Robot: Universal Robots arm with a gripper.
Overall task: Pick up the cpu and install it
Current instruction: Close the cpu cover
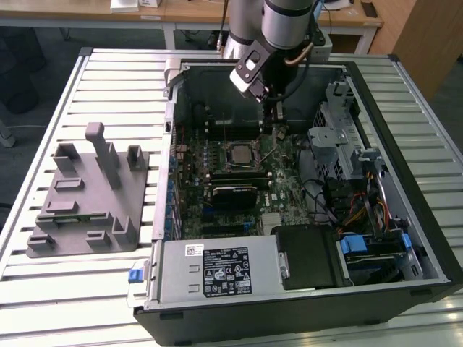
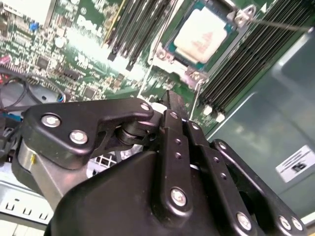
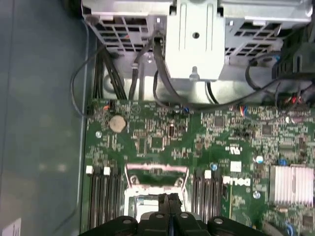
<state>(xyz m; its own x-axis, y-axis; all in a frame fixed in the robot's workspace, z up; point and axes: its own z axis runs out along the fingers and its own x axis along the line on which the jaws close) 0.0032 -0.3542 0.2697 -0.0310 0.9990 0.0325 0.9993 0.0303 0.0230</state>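
Silver cpu (image 2: 202,35) in the socket (image 2: 165,55), near the closed gripper (image 2: 173,101)

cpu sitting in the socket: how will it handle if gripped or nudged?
The cpu looks flat and metal-topped, so probably stiff and light. That smooth top may be slippery. It lies flat inside the socket frame, so a sideways nudge likely won't shift it, nor tip it.

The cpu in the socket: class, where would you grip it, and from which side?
Grip the cpu by two opposite thin edges, coming straight down from above: it lies flat, top plate up, seated inside the socket frame, so side approaches look blocked.
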